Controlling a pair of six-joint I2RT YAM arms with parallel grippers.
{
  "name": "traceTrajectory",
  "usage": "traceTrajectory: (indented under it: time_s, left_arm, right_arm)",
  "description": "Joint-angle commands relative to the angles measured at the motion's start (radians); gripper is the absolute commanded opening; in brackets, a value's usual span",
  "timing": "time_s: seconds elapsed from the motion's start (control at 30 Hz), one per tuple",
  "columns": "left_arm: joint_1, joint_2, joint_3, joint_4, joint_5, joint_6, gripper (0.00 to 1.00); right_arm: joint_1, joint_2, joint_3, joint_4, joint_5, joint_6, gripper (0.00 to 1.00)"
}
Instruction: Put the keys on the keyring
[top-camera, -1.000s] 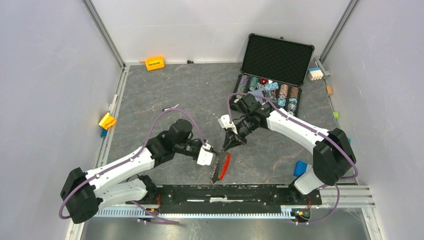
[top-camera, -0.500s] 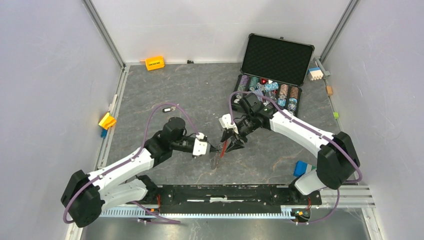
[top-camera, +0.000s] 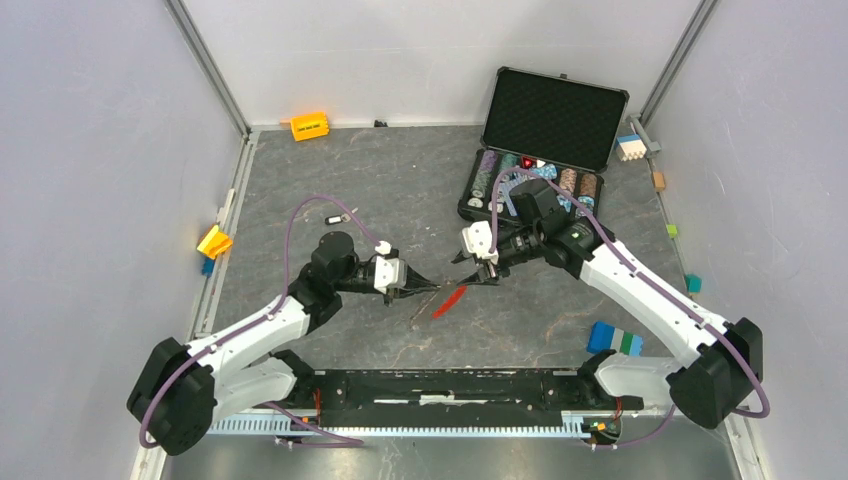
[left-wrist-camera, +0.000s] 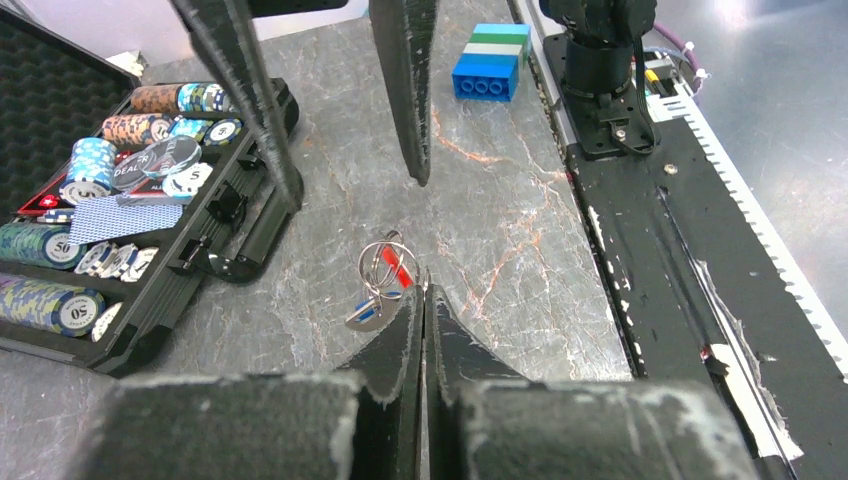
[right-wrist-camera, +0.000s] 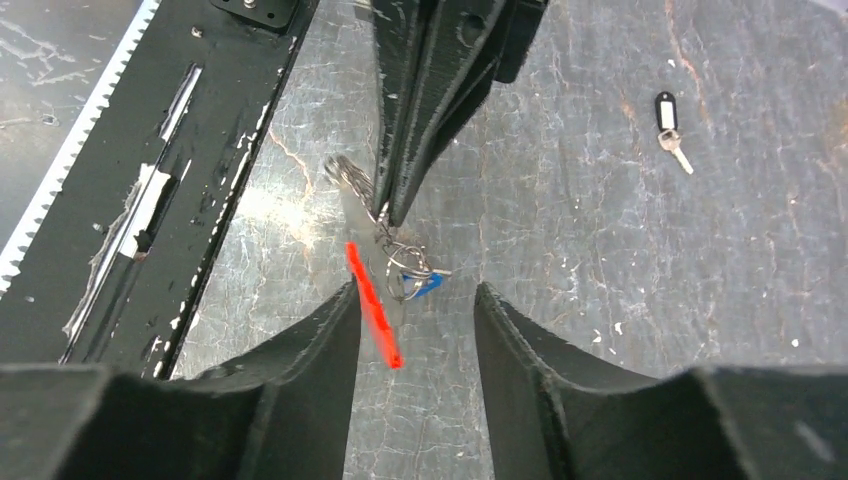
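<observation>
My left gripper (top-camera: 418, 291) is shut on the keyring (left-wrist-camera: 385, 262), pinching its silver rings well above the table. The red fob (top-camera: 449, 300) slants down from the rings, and a key with a blue tag (left-wrist-camera: 366, 313) hangs on them. In the right wrist view the red fob (right-wrist-camera: 372, 305) lies beside the left finger and the blue-tagged key (right-wrist-camera: 424, 285) sits between the jaws. My right gripper (top-camera: 487, 274) faces the left one, open, with nothing held. A loose key (top-camera: 335, 219) with a dark tag lies farther back on the left.
An open black case of poker chips (top-camera: 478, 200) stands at the back right. An orange block (top-camera: 309, 126) sits at the far wall, a yellow piece (top-camera: 213, 242) at the left edge, a blue brick (top-camera: 612, 337) near the right base. The black rail (top-camera: 450, 385) runs along the near edge.
The right gripper has opened and moved up, still close to the keyring. The left gripper has moved up and toward the back, still gripping the ring, and the fob has swung flatter.
</observation>
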Motion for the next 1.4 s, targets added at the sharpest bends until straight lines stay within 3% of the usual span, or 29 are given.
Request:
traceTrajectory:
  time_s: [0.0,0.23,0.57,1.0,1.37]
  left_arm:
    - [0.017,0.023,0.004,0.15,0.054,-0.105,0.02]
    - [0.035,0.059,0.013,0.222,0.057,-0.184,0.02]
    - [0.024,0.055,0.123,-0.114,-0.045,-0.024,0.02]
    - [-0.003,0.059,0.129,-0.13,-0.057,-0.023,0.02]
    - [-0.008,0.066,0.144,-0.112,-0.081,-0.074,0.02]
  right_arm:
    - [-0.004,-0.04,-0.019,-0.021,-0.018,-0.005,0.48]
    - [-0.002,-0.022,-0.045,-0.075,-0.111,-0.059,0.38]
    - [-0.003,0.017,-0.103,0.121,-0.104,0.121,0.37]
    - [0.002,0.054,-0.087,0.219,-0.093,0.221,0.39]
    - [0.027,0.082,-0.097,0.234,-0.087,0.23,0.31]
